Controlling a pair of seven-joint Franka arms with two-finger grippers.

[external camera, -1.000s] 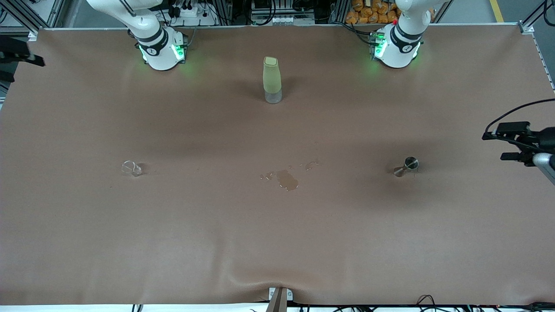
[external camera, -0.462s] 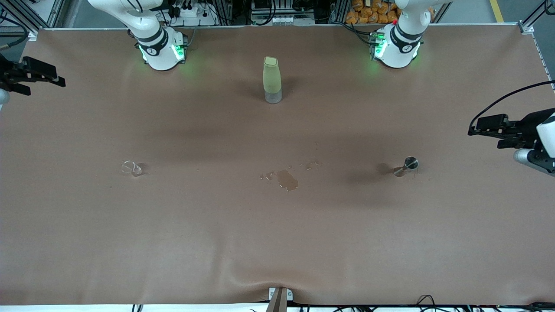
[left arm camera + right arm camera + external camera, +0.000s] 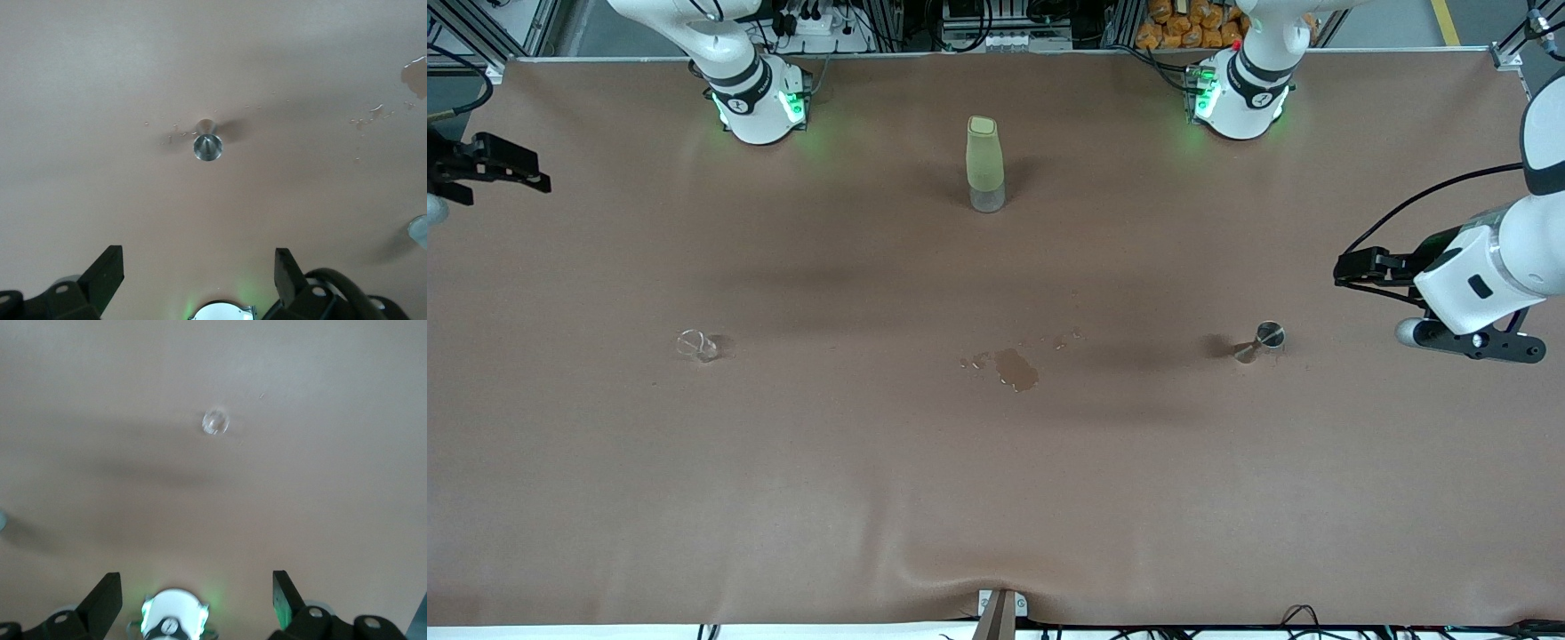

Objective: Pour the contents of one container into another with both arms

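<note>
The tiny clear glass cup stands toward the right arm's end of the table, and shows small in the right wrist view. The steel jigger stands toward the left arm's end, rim up in the left wrist view. My left gripper hangs open over bare table between the jigger and the table's end, with nothing between its fingers. At the other end, my right gripper is open and empty over the table's edge, well apart from the cup.
A tall pale-green bottle stands mid-table near the arms' bases. A brown spill with small droplets lies between cup and jigger, and part of it shows in the left wrist view. The brown table cover ripples at the front edge.
My left arm has swung in from the table's end, bringing its gripper closer to the jigger. My right gripper has moved down a little at its end of the table. Cup, jigger and bottle have not moved.
</note>
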